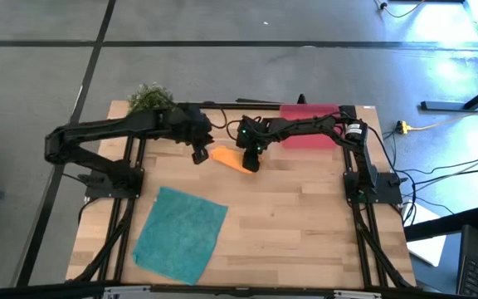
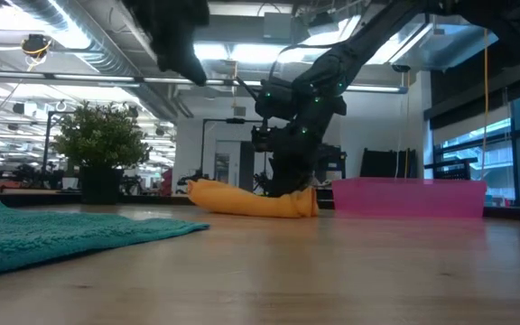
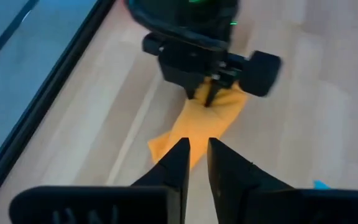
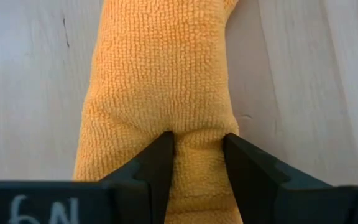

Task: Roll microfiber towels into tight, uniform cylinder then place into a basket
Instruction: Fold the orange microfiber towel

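An orange towel [image 1: 229, 157], rolled into a loose cylinder, lies on the wooden table near its far middle. My right gripper [image 1: 251, 163] is shut on the roll's right end. My left gripper [image 1: 199, 154] hangs above the table just off the roll's left end [image 3: 166, 146]. Its fingers are a narrow gap apart, with nothing between them. The teal towel [image 1: 181, 235] lies spread flat at the near left. The pinkish-red basket [image 1: 309, 135] stands at the far edge, right of the middle. My right gripper pinches the orange roll between its two fingers near the roll's right end [image 4: 197, 146], one finger at one long side, the other pressed in midway across the roll. The fingers come from above, slanting down, and lie across the roll. The cloth is dented in between them. The roll rests on the table [image 2: 242, 200].
A small green plant [image 1: 150, 97] stands at the far left corner. Bare wood lies between the teal towel and the right edge. Both arms' frames run along the table's left and right sides.
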Controlling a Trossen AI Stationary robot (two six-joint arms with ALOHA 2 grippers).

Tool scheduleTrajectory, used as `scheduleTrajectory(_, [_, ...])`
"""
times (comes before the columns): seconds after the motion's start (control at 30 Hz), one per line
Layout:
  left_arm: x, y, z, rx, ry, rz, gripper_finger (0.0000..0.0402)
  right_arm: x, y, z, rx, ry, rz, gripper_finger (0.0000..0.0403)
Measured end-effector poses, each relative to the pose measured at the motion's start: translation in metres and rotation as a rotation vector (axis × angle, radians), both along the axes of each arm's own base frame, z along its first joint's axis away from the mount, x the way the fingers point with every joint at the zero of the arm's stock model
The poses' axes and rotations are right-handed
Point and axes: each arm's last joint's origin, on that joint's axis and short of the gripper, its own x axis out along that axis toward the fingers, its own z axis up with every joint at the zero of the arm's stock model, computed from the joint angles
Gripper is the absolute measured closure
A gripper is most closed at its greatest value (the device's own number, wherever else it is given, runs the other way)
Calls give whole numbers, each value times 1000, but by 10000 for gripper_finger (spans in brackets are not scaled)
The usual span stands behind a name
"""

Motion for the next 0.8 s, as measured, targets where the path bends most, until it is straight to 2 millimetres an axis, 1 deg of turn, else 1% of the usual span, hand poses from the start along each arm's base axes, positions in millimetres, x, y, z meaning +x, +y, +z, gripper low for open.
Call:
scheduleTrajectory(0.23, [-32, -29, 19, -9, 11, -78, 360, 0, 0, 0, 0, -1, -2, 257])
scheduleTrajectory(0.47, [-52, -53, 31, -64, -38, -114, 357, 0, 0, 1, -2, -3, 1, 257])
scheduleTrajectory(0.67, [-66, -65, 41, -39, -94, -155, 359, 0, 0, 1, -2, -5, 1, 257])
scheduleTrajectory(0.8, [-82, -71, 43, 7, -136, -149, 370, 1, 0, 1, -5, -8, 5, 257])
